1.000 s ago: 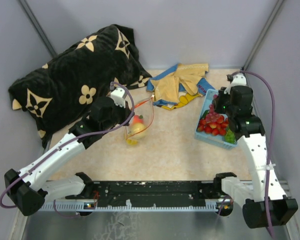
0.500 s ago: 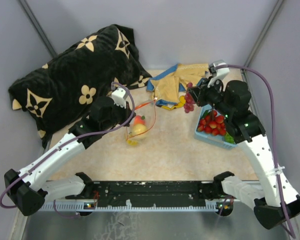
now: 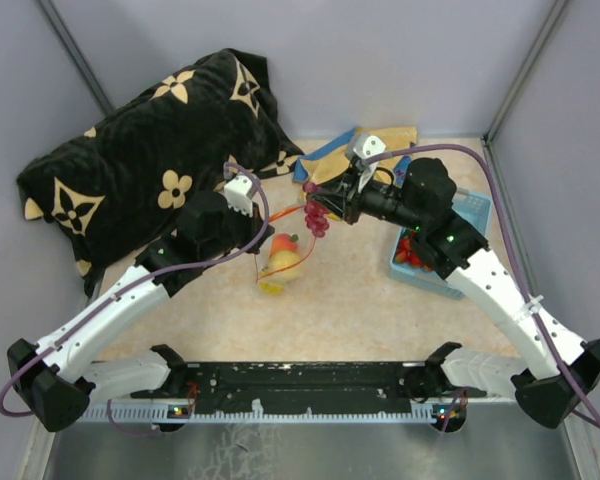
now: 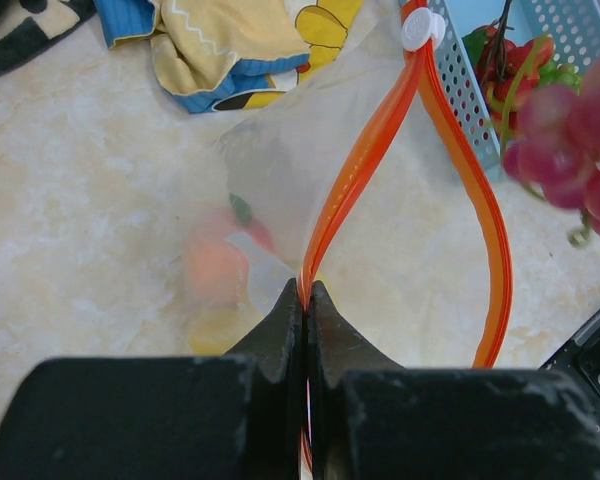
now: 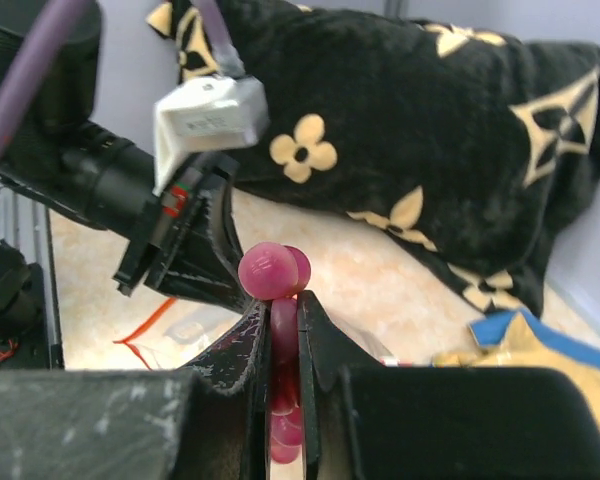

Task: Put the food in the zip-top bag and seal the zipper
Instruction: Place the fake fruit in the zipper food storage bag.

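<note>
The clear zip-top bag (image 3: 280, 258) stands open mid-table with orange and yellow fruit inside, also blurred in the left wrist view (image 4: 280, 200). My left gripper (image 4: 306, 292) is shut on the bag's red-orange zipper (image 4: 365, 170) and holds one lip up. The zipper's white tip (image 4: 418, 28) shows at the far end. My right gripper (image 5: 284, 300) is shut on a bunch of purple grapes (image 5: 272, 268) and holds it in the air right beside the bag's mouth, seen from above (image 3: 315, 218). Red berries (image 3: 412, 252) lie in the basket.
A light-blue basket (image 3: 450, 270) sits at the right, partly under the right arm. A yellow-and-blue cloth (image 3: 345, 170) lies at the back centre. A black flowered pillow (image 3: 150, 160) fills the back left. Grey walls close in the sides.
My right arm has swung left from the basket, carrying the purple grapes across to the bag's mouth. My left gripper has kept its hold on the zipper, nearly still.
</note>
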